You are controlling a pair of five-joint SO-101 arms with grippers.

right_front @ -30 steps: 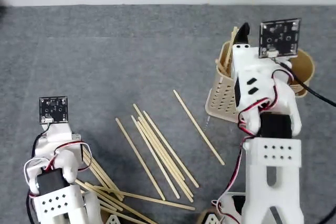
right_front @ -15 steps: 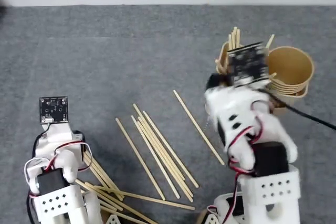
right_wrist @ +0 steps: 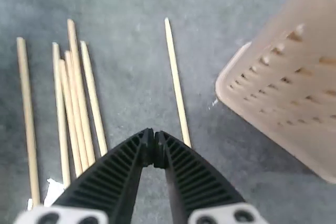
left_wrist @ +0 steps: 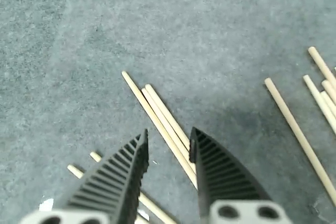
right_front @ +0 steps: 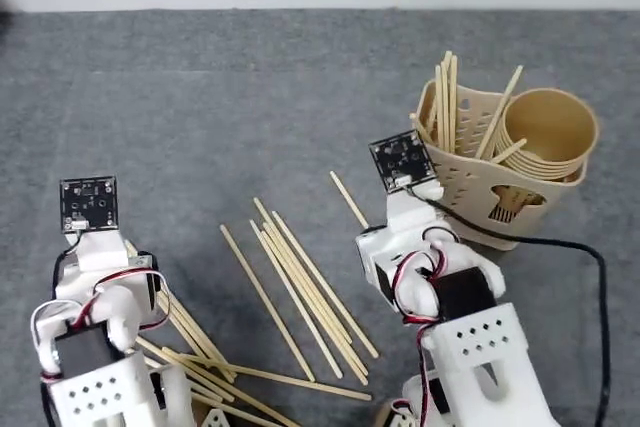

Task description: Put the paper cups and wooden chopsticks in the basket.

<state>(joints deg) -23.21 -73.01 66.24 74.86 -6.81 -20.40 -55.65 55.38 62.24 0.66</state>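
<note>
A beige perforated basket (right_front: 470, 192) stands at the back right with several wooden chopsticks (right_front: 447, 97) upright in it and stacked paper cups (right_front: 552, 129) nested at its right end. More chopsticks (right_front: 300, 287) lie loose across the middle of the grey mat. My right arm (right_front: 420, 267) sits just left of the basket. My right gripper (right_wrist: 154, 137) is shut with nothing in it, low over the mat beside a single chopstick (right_wrist: 176, 82). My left gripper (left_wrist: 168, 142) is open at the front left, its fingers above a group of three chopsticks (left_wrist: 163, 121).
Another pile of chopsticks (right_front: 215, 372) lies by the left arm's base (right_front: 95, 347). The basket wall (right_wrist: 283, 87) stands close to my right gripper. The grey mat (right_front: 200, 97) is open toward the back left.
My right arm has pulled back from above the basket and come down toward the front left, near the mat. The chopsticks it carried now stand in the basket. The left arm shifted slightly.
</note>
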